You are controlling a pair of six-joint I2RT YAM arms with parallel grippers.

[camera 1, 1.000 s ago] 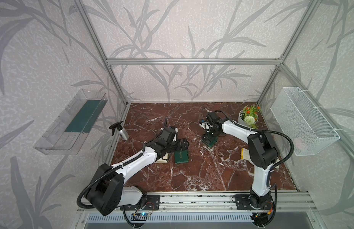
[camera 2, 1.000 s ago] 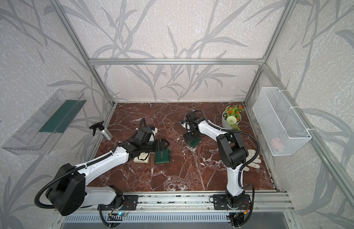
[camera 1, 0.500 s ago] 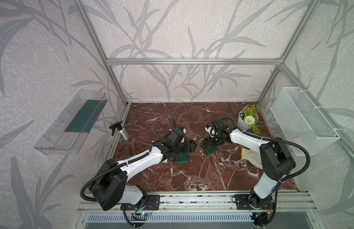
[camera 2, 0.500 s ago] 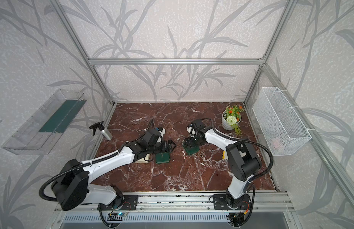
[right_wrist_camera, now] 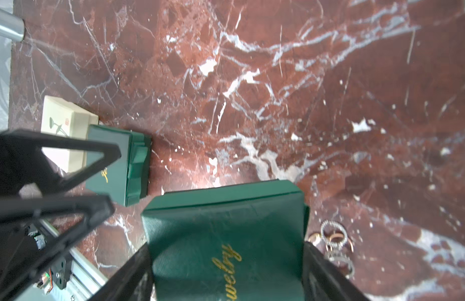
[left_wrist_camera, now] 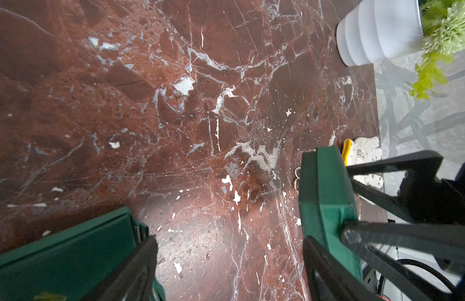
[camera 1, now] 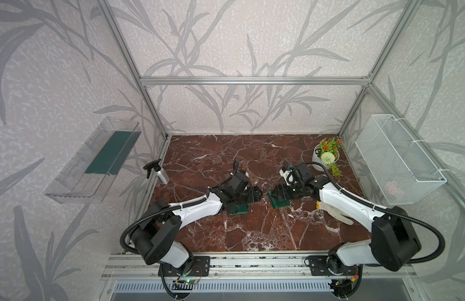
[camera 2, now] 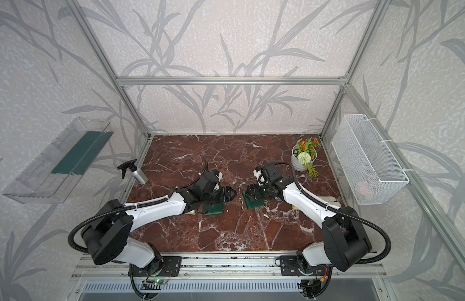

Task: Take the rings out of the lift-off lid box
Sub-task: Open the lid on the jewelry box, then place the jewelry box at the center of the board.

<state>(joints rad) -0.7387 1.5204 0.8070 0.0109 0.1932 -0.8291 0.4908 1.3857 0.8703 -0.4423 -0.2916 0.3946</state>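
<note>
Green and gold-lettered, the jewelry box (right_wrist_camera: 226, 208) is pinched by the right hand (right_wrist_camera: 227, 260); the rings (right_wrist_camera: 335, 242) lie on the marble surface (right_wrist_camera: 252, 78) just beside it, lower right of frame. The left hand (left_wrist_camera: 230, 245) is spread wide.

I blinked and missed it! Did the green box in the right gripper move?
Yes. The green box moved toward the front rail, farther from the flower pot.

Gold script, visible letters "welry", stands on the green box (right_wrist_camera: 226, 234); the second green box (right_wrist_camera: 114, 161) bears an illegible gold mark.
</note>
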